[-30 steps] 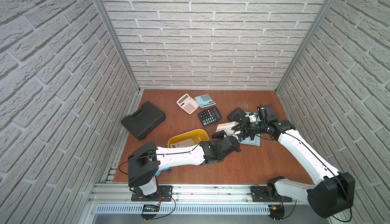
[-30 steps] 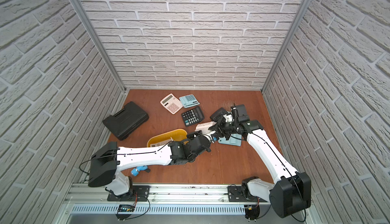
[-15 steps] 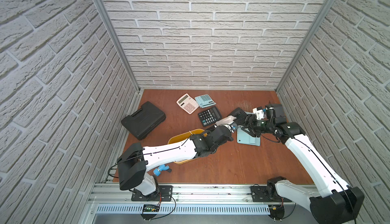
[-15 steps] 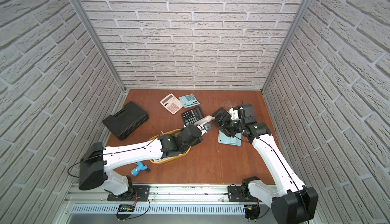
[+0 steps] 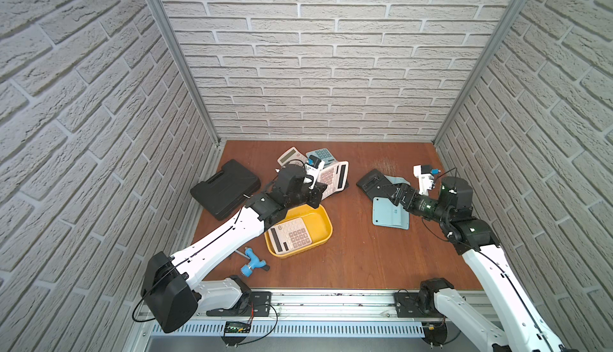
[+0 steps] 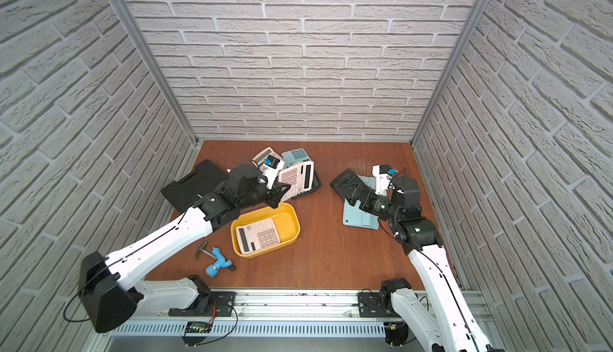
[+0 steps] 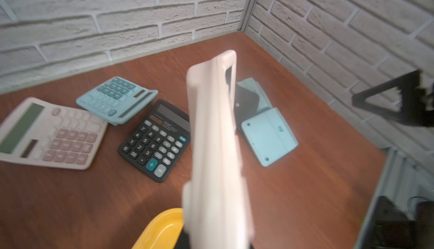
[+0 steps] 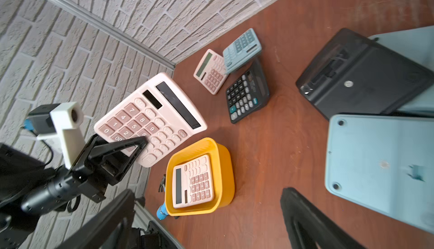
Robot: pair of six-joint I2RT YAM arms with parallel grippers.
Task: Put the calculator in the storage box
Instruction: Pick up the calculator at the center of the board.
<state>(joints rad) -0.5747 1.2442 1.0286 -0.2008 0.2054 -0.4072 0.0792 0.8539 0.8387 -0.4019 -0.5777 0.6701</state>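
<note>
Left fingers (image 8: 126, 146) are seen pinched on the lower edge of a pink calculator (image 5: 331, 177), which is held tilted in the air with its keys showing, clear of the tabletop (image 5: 365, 260). It is carried just past the far rim of the yellow storage box (image 5: 326, 224), near a black calculator (image 7: 155, 139), and has not been set inside. A second pink calculator (image 5: 292, 239) is shown lying face up in the box, filling about half of it.

Right fingers (image 8: 303, 217) are spread wide with nothing held between them. They are poised high over a pale blue calculator (image 5: 389, 214) turned face down, which is partly overlapped by an overturned black calculator (image 5: 371, 181).

At the back of the tabletop a smaller pink calculator (image 5: 290, 158) and a blue calculator (image 5: 320, 154) are pictured touching at one corner. A black case (image 5: 225, 187) is laid flat by the left wall, partly covered by the left arm. A blue-handled hammer (image 5: 252, 262) is seen near the front edge, just beside the box.
</note>
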